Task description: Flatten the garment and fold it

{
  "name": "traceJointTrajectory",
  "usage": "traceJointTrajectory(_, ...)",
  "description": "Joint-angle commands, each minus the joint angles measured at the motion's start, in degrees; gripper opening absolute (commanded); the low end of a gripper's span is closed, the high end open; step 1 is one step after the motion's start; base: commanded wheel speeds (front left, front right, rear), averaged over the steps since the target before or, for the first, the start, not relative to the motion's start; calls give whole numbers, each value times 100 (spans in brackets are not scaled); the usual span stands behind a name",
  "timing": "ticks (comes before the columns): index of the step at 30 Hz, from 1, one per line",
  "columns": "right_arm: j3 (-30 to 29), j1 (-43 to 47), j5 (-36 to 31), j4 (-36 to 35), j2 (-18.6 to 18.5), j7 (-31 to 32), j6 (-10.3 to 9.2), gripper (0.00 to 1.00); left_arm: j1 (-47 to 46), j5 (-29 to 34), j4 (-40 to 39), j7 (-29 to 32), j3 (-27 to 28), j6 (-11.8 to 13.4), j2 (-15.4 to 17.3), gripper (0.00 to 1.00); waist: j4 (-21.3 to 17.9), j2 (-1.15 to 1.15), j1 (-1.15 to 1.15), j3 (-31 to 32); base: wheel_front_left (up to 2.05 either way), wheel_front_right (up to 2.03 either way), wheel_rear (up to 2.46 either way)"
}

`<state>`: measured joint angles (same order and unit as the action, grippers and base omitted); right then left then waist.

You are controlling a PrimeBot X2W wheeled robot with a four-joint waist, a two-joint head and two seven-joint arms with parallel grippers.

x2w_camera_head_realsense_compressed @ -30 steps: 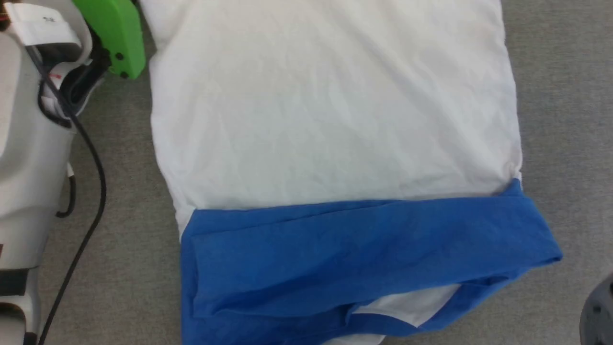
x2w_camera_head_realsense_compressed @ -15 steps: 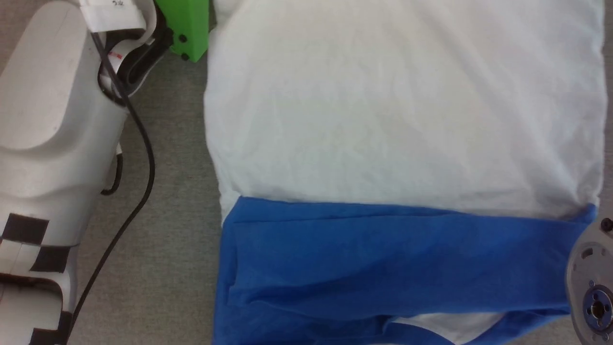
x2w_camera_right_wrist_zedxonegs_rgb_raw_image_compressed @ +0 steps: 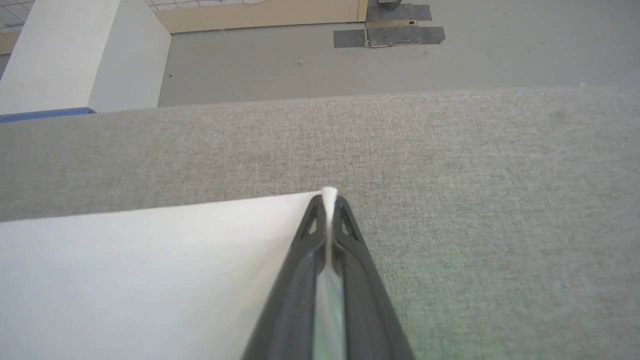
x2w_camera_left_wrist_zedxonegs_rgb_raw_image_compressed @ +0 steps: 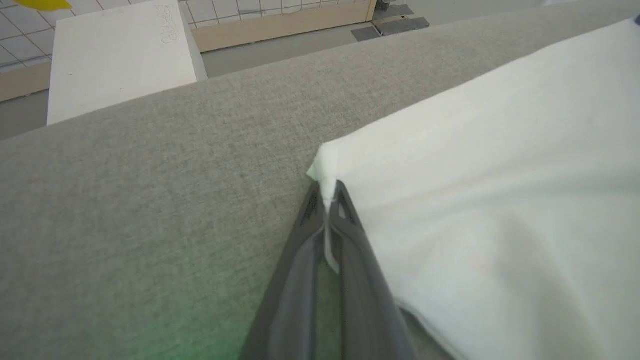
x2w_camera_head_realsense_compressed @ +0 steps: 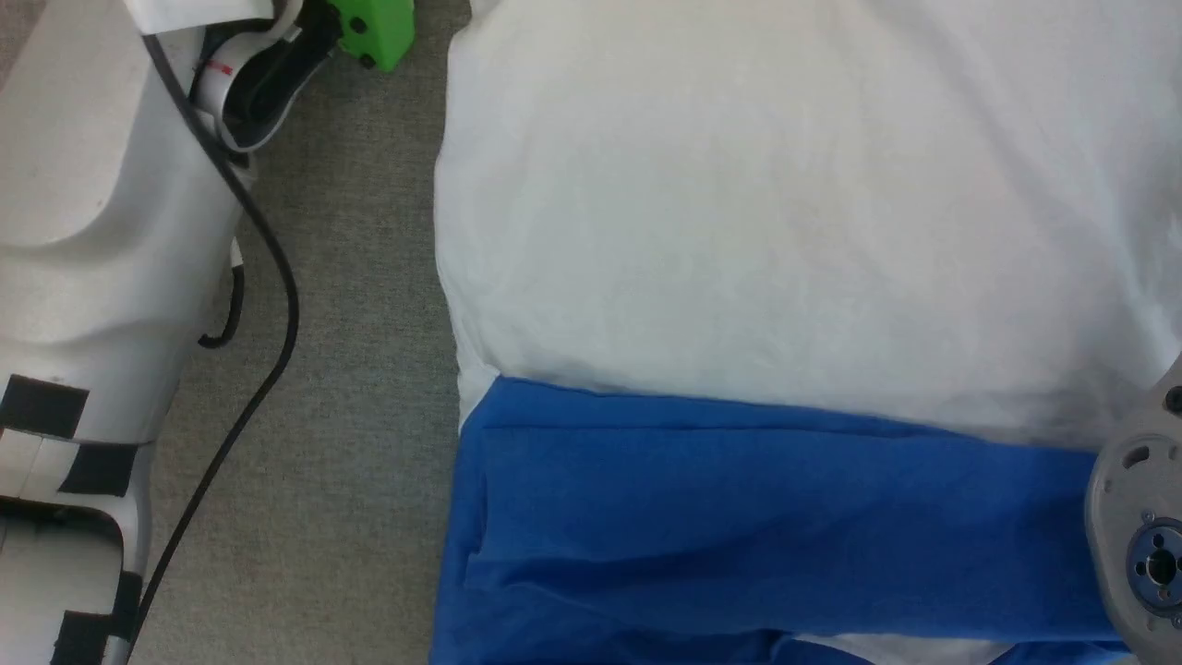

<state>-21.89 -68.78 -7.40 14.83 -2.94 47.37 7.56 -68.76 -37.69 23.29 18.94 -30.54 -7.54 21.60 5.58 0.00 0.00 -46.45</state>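
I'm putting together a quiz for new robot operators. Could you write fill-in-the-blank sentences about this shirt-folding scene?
The left gripper has its jaws ____ on a white corner of the garment.
In the head view, a ____ part lies folded across the garment's near end.
The garment rests on a ____ fabric surface.
Missing words: shut; blue; grey.

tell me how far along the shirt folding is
Done: the garment lies mostly flat on the grey surface. In hand: left gripper and right gripper have jaws shut on its white corners. Left: the main fold, it seems.
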Motion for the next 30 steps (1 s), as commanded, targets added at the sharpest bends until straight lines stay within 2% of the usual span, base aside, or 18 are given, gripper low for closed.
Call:
traceJointTrajectory(1,7,-84,-38,43,-1,-95,-8,0,-12,5,148,-81,18,8,71,0,-29,0,0,46,0,0,0)
traceJointTrajectory(8,77,-81,196,30,-44,-543,-8,0,-176,115,327,-1010,343,110,166,0,-178,0,0,434,0,0,0)
traceJointTrajectory(17,186,368,841,-246,-260,-621,-8,0,38,107,319,-1729,437,75,318,0,-226,0,0,1084,0,0,0)
traceJointTrajectory(23,461,1228,1507,-929,-361,-411,-8,0,722,41,-269,-2104,303,35,613,0,-252,0,0,1632,0,0,0)
traceJointTrajectory(30,546,2801,2218,-1930,-334,-80,-8,0,2143,-93,-1440,-2455,249,125,941,0,-284,0,0,2363,0,0,0)
